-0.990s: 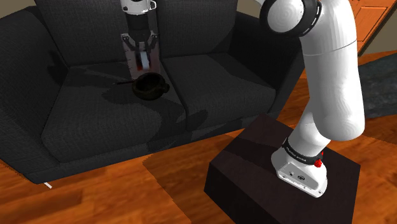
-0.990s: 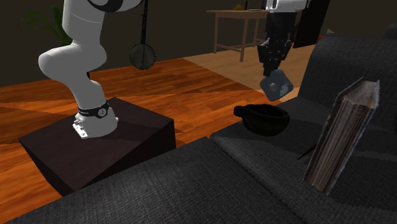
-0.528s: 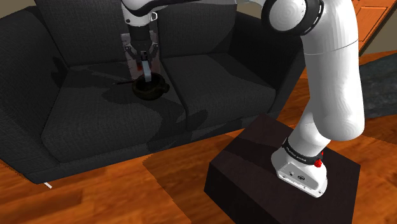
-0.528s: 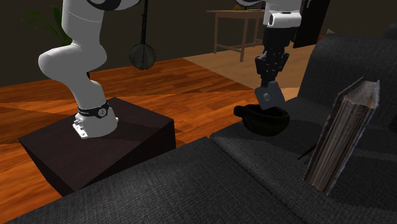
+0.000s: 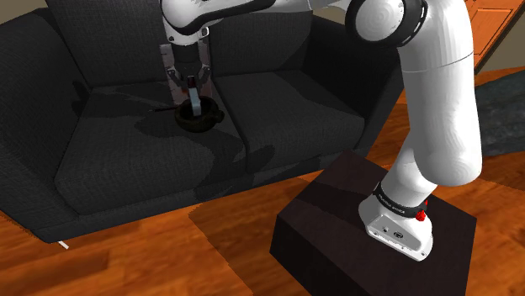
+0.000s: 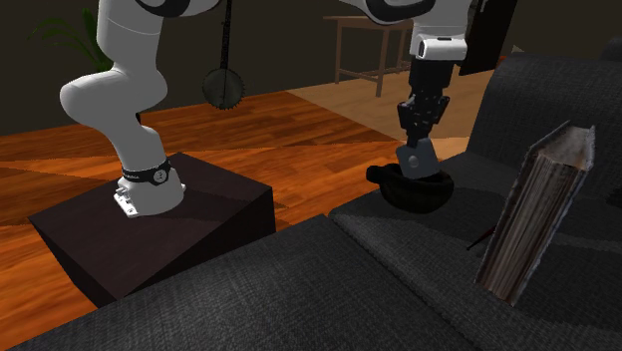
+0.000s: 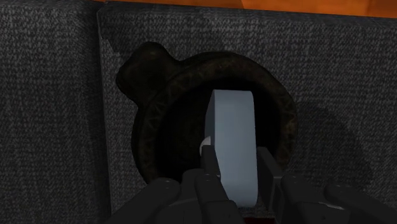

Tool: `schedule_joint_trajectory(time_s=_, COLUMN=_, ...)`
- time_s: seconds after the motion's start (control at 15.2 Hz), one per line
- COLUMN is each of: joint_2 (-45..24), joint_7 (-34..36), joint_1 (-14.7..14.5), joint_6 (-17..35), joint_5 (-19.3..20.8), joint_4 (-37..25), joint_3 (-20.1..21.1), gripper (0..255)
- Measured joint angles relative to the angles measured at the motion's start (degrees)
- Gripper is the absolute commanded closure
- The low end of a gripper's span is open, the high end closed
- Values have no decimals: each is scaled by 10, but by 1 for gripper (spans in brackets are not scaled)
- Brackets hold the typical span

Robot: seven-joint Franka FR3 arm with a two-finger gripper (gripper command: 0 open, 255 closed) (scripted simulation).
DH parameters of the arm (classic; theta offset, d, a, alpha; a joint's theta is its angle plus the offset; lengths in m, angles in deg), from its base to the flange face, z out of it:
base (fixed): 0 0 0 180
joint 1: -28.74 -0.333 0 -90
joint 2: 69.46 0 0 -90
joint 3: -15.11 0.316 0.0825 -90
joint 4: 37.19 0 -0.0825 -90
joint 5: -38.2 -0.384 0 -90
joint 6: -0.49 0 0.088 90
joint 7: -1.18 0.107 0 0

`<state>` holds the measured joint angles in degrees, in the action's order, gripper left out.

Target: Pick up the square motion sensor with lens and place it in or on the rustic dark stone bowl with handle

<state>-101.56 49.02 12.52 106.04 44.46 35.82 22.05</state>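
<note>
Wrist view, looking down the hand: the motion sensor (image 7: 234, 146) is a smooth, pale grey-blue slab with flat faces and a rounded far end. A small whitish bump sits on one side face, close to a finger. Its long axis runs straight on from the fingers, so it hangs upright, thin edge up toward the camera and rounded end down. That lower end sits over the dark hollow of the bowl (image 7: 159, 102). I cannot tell whether it touches the bottom.

The black gripper (image 7: 236, 172) is narrowly parted, only as wide as the slab is thick. Its two fingers (image 7: 210, 178) are pressed against the sensor's broad faces and hold it.

The bowl is round, rough and nearly black, like coarse stone. It has a faint zigzag pattern around its thick rim and a stubby knob handle (image 7: 149, 60) on the side toward the seam between the seat cushions.

From the shoulder view, the sensor (image 5: 194, 103) stands on end in the gripper (image 5: 192, 91) right above the bowl (image 5: 202, 119). The bowl rests on the sofa (image 5: 118, 168), on a seat cushion near its front edge and close to the middle seam. The sofa is charcoal, with a coarse woven texture.

From the second exterior view, the sensor (image 6: 417, 160) reaches down to the rim of the bowl (image 6: 414, 191). A worn hardback book (image 6: 533, 214) stands upright on the sofa (image 6: 299, 289), well apart from the bowl.
</note>
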Motion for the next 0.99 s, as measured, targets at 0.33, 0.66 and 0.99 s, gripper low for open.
schedule_joint_trajectory(time_s=0.33, joint_2=0, joint_7=0, joint_1=0, joint_6=1, joint_5=0, joint_4=0, joint_3=0, gripper=0)
schedule_joint_trajectory(time_s=0.66, joint_2=2, joint_7=0, joint_1=-1, joint_6=-7, joint_5=0, joint_4=-5, joint_3=0, gripper=0)
schedule_joint_trajectory(time_s=0.99, joint_2=-2, joint_7=-3, joint_1=-4, joint_6=-69, joint_5=-1, joint_4=-72, joint_3=1, gripper=0)
